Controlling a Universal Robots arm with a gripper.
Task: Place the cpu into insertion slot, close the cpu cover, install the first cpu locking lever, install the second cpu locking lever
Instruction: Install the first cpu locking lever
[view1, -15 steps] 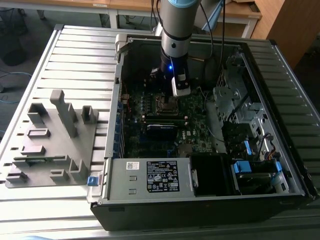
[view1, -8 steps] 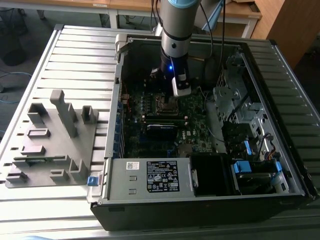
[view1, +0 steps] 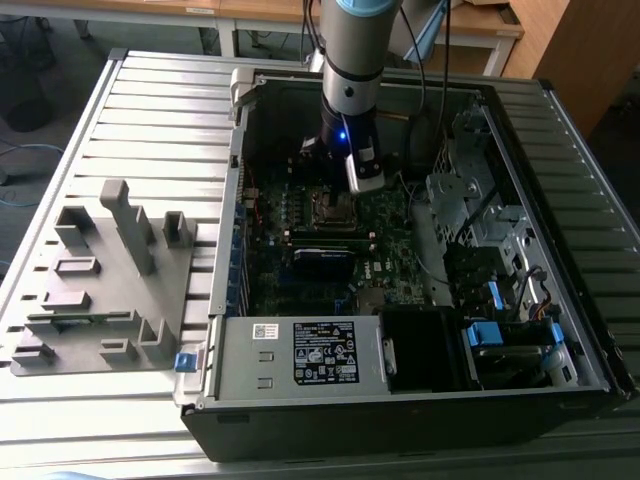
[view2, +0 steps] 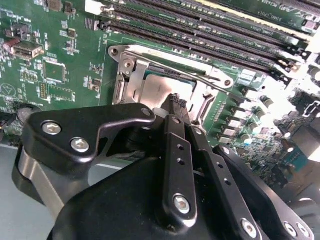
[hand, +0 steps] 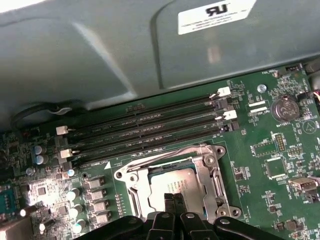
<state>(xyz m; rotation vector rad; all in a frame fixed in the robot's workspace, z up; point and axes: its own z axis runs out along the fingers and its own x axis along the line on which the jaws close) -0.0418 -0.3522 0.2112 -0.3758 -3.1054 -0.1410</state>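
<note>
Gripper (view2: 176, 103) clenched above cpu (hand: 172, 181) inside computer case (view1: 560, 330) on slatted table (view1: 150, 120)

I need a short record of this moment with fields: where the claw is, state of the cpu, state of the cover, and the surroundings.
claw: fingertips together, just over the cpu, holding nothing visible
cpu: lying flat in the insertion slot
cpu cover: silvery frame lying around the chip; whether it is locked I cannot tell
surroundings: memory slots beside the socket, on the green motherboard inside an open computer case
</note>
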